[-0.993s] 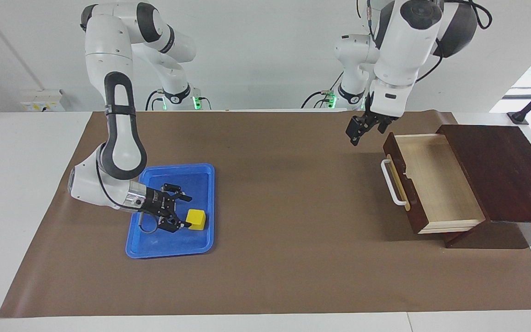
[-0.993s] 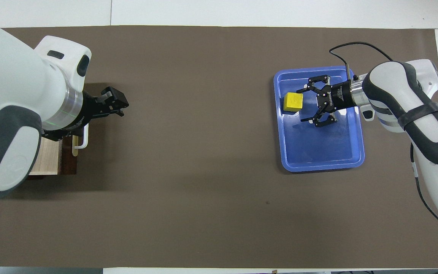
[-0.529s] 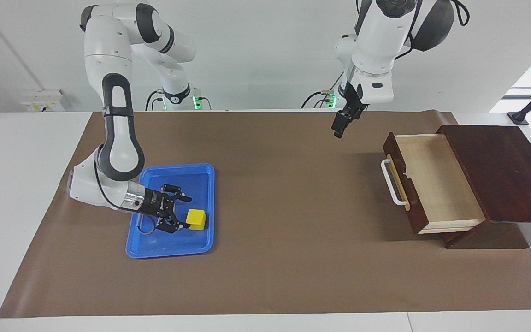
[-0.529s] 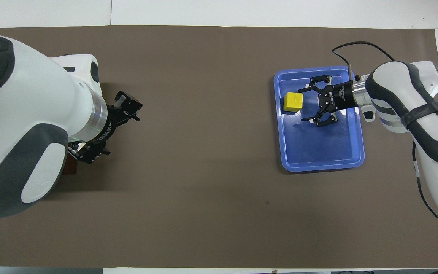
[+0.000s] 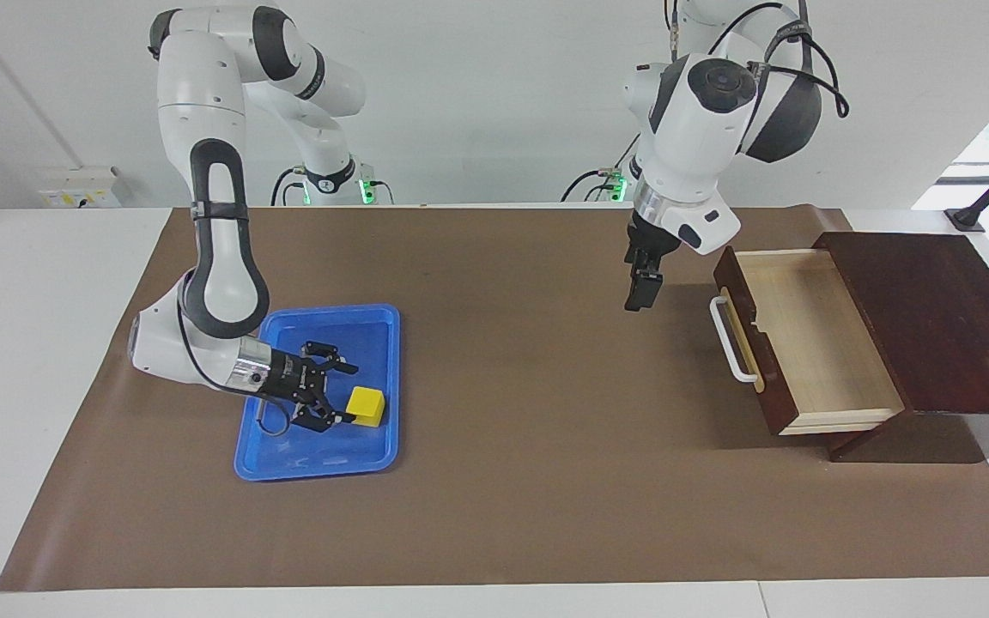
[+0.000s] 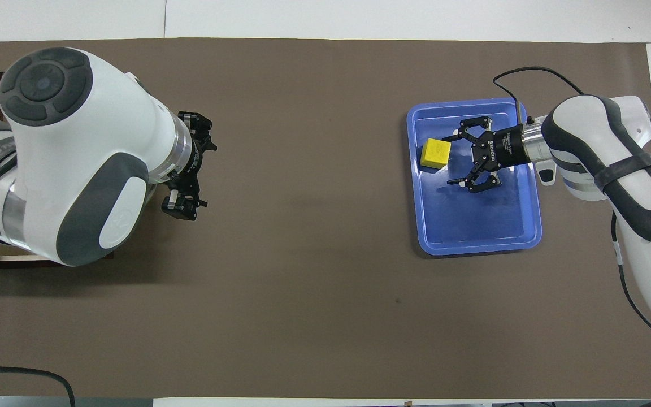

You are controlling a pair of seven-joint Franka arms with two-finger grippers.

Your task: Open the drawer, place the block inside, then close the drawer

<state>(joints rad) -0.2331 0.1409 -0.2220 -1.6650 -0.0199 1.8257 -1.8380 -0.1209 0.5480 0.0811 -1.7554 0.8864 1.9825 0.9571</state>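
Note:
The yellow block (image 5: pixel 367 406) (image 6: pixel 435 153) lies in the blue tray (image 5: pixel 288 459) (image 6: pixel 478 232). My right gripper (image 5: pixel 348 395) (image 6: pixel 450 159) lies low in the tray and is open, its fingertips just short of the block, which sits at their mouth. The drawer (image 5: pixel 812 335) stands pulled out of its dark brown box (image 5: pixel 932 309), showing a pale wood inside with nothing in it and a white handle (image 5: pixel 731 339). My left gripper (image 5: pixel 640 287) (image 6: pixel 200 165) hangs open and holds nothing, over the mat beside the drawer front. In the overhead view the left arm hides nearly all of the drawer.
A brown mat (image 5: pixel 529 481) covers the table between the tray and the drawer. The tray sits toward the right arm's end, the box toward the left arm's end. A black cable (image 6: pixel 534 73) loops from the right wrist above the tray's rim.
The left arm has swung its gripper away from the drawer's rim, down over the mat in front of the drawer. The right gripper and the block have hardly moved.

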